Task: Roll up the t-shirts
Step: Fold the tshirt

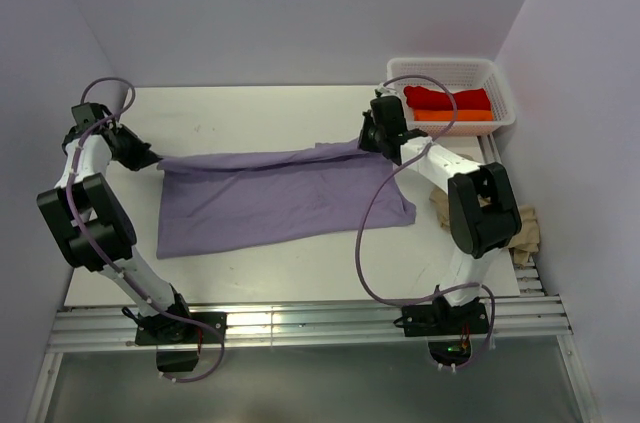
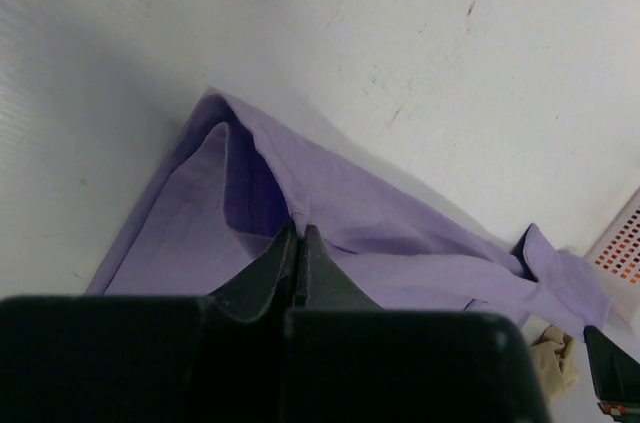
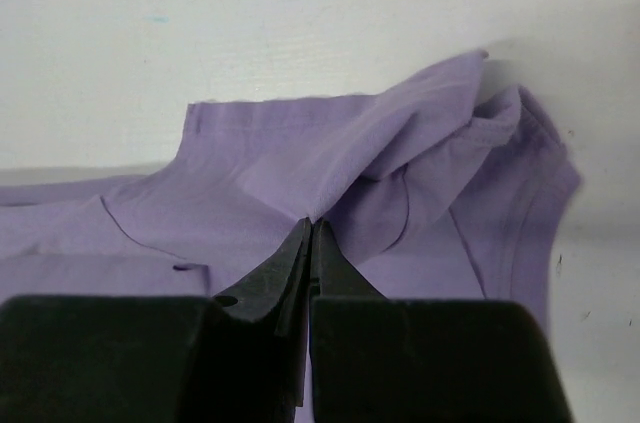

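Observation:
A light purple t-shirt (image 1: 270, 198) lies spread across the middle of the table, its far edge lifted and stretched between both grippers. My left gripper (image 1: 155, 160) is shut on the shirt's far left corner (image 2: 250, 183); its jaws pinch a fold of the cloth (image 2: 299, 228). My right gripper (image 1: 372, 146) is shut on the far right corner, near a sleeve (image 3: 500, 143), with cloth bunched at its tips (image 3: 311, 222). A red t-shirt (image 1: 445, 97) and an orange t-shirt (image 1: 452, 115) lie folded in the basket. A beige-tan t-shirt (image 1: 520, 228) sits crumpled behind the right arm.
A white mesh basket (image 1: 500, 83) stands at the far right corner of the table. Walls close in on the left, far and right sides. A slotted metal rail (image 1: 300, 323) runs along the near edge, bearing both arm bases.

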Controlling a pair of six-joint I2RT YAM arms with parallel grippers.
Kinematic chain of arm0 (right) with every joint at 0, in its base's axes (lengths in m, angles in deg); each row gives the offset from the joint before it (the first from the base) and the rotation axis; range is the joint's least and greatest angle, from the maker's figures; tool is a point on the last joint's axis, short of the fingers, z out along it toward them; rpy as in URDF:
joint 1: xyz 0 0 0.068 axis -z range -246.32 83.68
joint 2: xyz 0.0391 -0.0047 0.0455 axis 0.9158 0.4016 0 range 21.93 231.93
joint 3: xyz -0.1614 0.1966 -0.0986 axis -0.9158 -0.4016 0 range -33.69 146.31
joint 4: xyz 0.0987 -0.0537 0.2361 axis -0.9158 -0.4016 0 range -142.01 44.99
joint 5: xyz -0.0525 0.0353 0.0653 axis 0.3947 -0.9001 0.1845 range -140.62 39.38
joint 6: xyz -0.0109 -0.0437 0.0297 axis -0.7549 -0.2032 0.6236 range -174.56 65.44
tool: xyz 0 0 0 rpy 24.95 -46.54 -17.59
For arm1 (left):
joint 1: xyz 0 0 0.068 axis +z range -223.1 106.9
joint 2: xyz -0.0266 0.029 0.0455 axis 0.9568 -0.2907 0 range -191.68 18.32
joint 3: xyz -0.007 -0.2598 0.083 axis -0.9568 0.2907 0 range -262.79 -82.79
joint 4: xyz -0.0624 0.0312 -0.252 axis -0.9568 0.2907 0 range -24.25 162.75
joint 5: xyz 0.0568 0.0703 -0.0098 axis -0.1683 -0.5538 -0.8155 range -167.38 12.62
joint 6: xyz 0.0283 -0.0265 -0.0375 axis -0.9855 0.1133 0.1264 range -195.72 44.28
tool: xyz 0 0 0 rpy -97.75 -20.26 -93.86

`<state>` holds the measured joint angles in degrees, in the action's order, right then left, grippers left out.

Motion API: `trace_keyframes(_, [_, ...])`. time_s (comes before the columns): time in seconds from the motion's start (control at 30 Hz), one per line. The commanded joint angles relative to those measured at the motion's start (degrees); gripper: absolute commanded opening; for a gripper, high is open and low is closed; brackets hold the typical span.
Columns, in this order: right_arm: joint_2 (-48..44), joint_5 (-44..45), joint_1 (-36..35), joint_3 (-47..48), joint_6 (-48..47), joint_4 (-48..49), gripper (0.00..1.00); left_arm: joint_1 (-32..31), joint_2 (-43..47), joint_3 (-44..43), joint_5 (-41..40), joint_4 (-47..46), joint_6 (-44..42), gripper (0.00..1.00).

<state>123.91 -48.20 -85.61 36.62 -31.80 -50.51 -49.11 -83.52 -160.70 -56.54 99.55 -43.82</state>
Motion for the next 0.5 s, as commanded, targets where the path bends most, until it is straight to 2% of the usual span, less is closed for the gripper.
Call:
trace_keyframes(0.0, [-4.9, 1.7, -0.8, -1.7, 0.4, 2.5, 0.0, 0.4, 3.8, 1.4, -1.7, -0.1, -1.9, 0.0])
trace_keyframes(0.47, [-9.5, 3.6, -1.5, -8.3, 1.1, 2.1, 0.0, 1.1, 6.7, 6.4, -4.1, 1.9, -2.9, 0.0])
